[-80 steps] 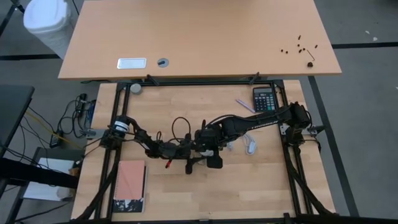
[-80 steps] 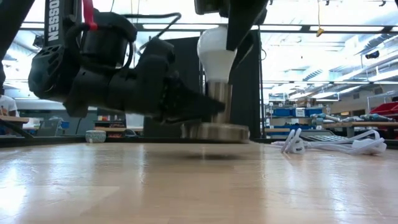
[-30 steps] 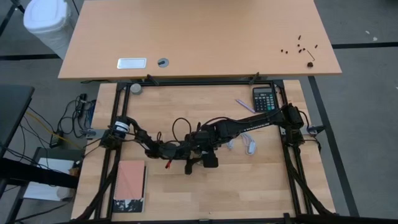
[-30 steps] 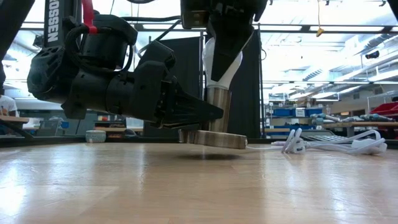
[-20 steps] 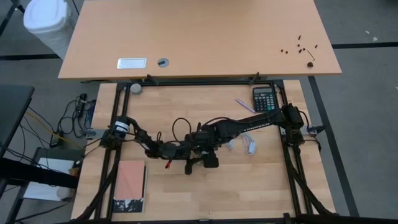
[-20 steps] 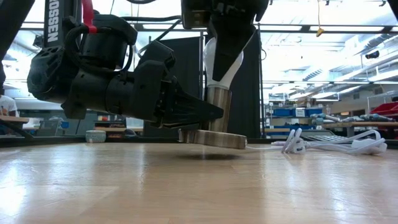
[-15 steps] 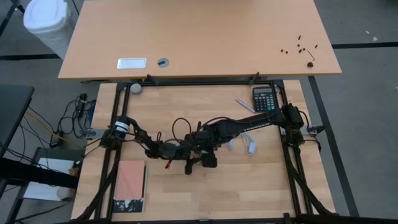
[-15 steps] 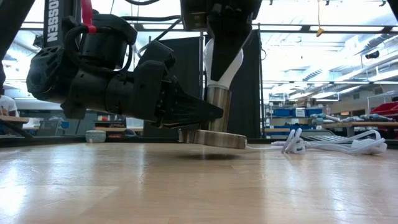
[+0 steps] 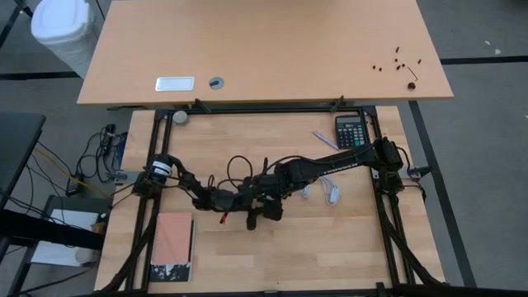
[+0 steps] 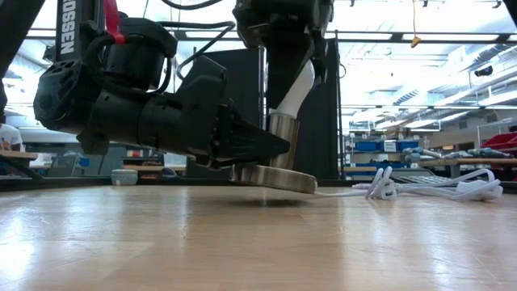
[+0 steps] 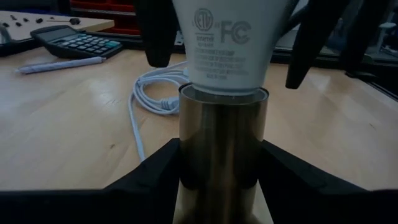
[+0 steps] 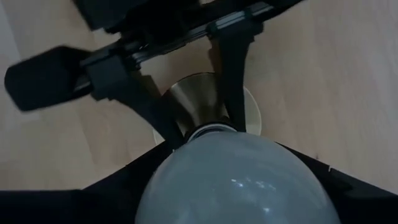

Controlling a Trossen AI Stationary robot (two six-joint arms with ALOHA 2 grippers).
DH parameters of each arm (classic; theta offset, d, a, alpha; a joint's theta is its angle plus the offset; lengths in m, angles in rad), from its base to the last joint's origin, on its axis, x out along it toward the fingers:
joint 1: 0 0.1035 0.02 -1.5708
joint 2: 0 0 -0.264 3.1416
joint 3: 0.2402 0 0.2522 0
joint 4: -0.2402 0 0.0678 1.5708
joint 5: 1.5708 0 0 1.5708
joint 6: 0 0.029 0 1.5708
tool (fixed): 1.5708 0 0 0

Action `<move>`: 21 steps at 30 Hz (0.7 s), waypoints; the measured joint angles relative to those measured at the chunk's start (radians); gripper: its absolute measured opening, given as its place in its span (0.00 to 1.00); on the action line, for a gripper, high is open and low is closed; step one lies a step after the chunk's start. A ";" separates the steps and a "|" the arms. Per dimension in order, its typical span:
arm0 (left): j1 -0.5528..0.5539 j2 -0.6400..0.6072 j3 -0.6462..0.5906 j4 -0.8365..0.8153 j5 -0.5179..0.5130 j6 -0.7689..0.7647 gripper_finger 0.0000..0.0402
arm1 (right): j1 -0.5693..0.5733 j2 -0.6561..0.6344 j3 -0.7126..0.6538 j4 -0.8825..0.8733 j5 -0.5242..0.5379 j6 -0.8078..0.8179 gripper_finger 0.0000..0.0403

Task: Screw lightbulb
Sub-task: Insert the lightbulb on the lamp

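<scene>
The wooden table (image 9: 346, 247) fills the lower middle of the high view, and both dark arms meet near its middle. The left gripper (image 11: 222, 163) reaches in flat from nine o'clock, and its two fingers (image 11: 155, 171) hug the shiny metal socket tube (image 11: 222, 162), one on each side. The lightbulb (image 11: 227, 43) stands in the top of that tube, in the middle of the table. The right gripper (image 12: 230, 180) comes down from above, and its fingers (image 12: 130, 180) sit on both sides of the white globe, holding it. In the low view the round socket base (image 10: 275, 178) tips a little, with its left edge just off the table. The high view hides the bulb under the arms. The left wrist view shows letters printed on the bulb's neck. The right wrist view looks down on the round top of the bulb. A white cord (image 9: 332, 195) lies at three o'clock of the bulb. A calculator (image 9: 350, 130) and a pen (image 9: 325, 139) lie at two o'clock. A pink notebook (image 9: 173, 239) lies at eight o'clock. Nothing blocks the bulb but the arms.
</scene>
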 joint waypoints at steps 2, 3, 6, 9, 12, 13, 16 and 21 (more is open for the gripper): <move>0.000 0.000 0.000 -0.001 -0.009 -0.013 0.48 | 0.000 0.000 0.000 0.000 0.004 0.037 0.66; 0.000 0.000 0.000 -0.001 -0.013 -0.022 0.48 | 0.000 0.000 0.000 0.000 0.005 0.051 0.66; 0.000 0.000 0.000 -0.001 -0.020 -0.029 0.48 | 0.000 0.000 0.000 0.000 0.020 0.108 0.66; -0.002 0.000 0.000 -0.001 -0.023 -0.048 0.48 | 0.000 0.000 0.000 0.000 0.028 0.171 0.66; -0.002 0.000 0.000 -0.001 -0.026 -0.056 0.48 | -0.001 0.000 0.000 -0.006 0.033 0.247 0.66; -0.002 0.000 0.000 -0.001 -0.026 -0.058 0.48 | -0.002 0.000 0.000 -0.008 0.033 0.270 0.66; -0.002 0.000 0.000 -0.001 -0.026 -0.056 0.48 | -0.003 0.000 0.000 -0.010 0.035 0.340 0.66; -0.002 0.000 0.000 -0.001 -0.026 -0.052 0.48 | -0.011 0.000 0.000 -0.014 0.033 0.469 0.66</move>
